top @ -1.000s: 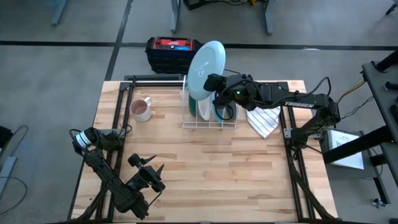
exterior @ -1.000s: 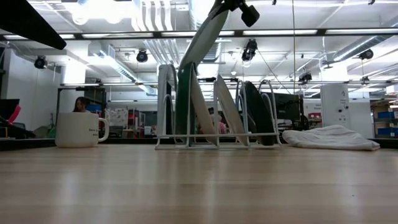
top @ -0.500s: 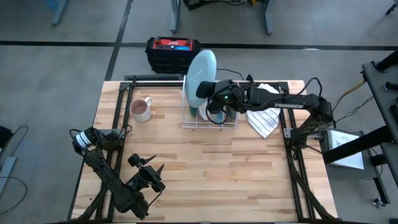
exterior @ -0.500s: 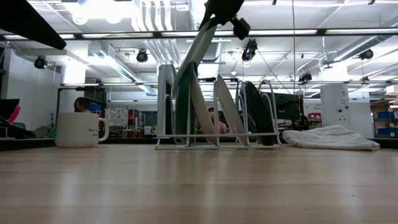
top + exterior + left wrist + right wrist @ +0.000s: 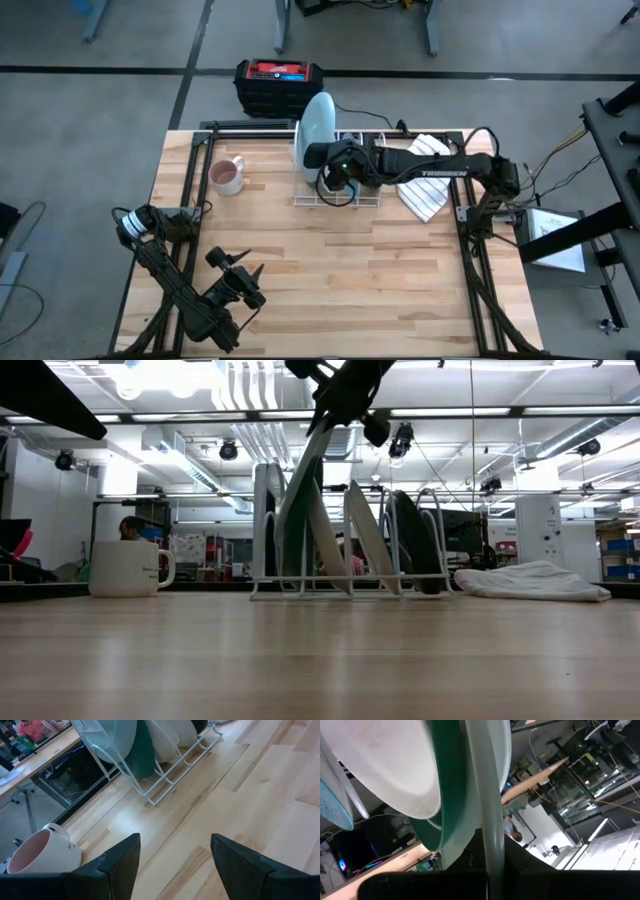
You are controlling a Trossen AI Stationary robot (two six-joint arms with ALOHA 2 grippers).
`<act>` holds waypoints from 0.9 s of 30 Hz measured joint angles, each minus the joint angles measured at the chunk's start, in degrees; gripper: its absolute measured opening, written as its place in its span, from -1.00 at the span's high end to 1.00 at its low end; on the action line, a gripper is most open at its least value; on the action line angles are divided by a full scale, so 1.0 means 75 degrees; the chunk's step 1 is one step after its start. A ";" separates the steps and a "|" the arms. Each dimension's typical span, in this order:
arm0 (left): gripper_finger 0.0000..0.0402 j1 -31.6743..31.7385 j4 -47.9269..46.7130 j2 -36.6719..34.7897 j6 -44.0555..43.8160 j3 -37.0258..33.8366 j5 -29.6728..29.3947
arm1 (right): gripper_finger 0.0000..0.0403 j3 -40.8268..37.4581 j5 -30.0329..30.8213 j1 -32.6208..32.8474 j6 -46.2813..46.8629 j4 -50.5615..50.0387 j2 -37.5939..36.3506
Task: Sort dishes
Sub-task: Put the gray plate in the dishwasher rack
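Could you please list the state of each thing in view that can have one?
Pale teal plate: tilted in the dish rack, held at its rim.
Right gripper: shut on the pale teal plate.
Left gripper: open, empty, above the table.
Mug: upright.
Striped cloth: folded beside the rack.

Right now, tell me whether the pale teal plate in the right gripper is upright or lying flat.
Upright, leaning a little. The pale teal plate stands on edge in the rack, held at its top rim by the right gripper; the high view shows it nearly edge-on.
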 joint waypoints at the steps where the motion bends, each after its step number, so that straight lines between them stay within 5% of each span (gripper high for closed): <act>1: -0.16 0.0000 0.0002 0.0000 0.0000 0.0000 -0.0005 | 1.00 0.0000 0.0000 0.0001 -0.0004 0.0001 0.0028; 27: -0.16 0.0000 0.0000 0.0000 0.0029 0.0000 -0.0003 | 1.00 -0.0004 -0.0391 -0.0002 -0.0461 0.0109 0.0848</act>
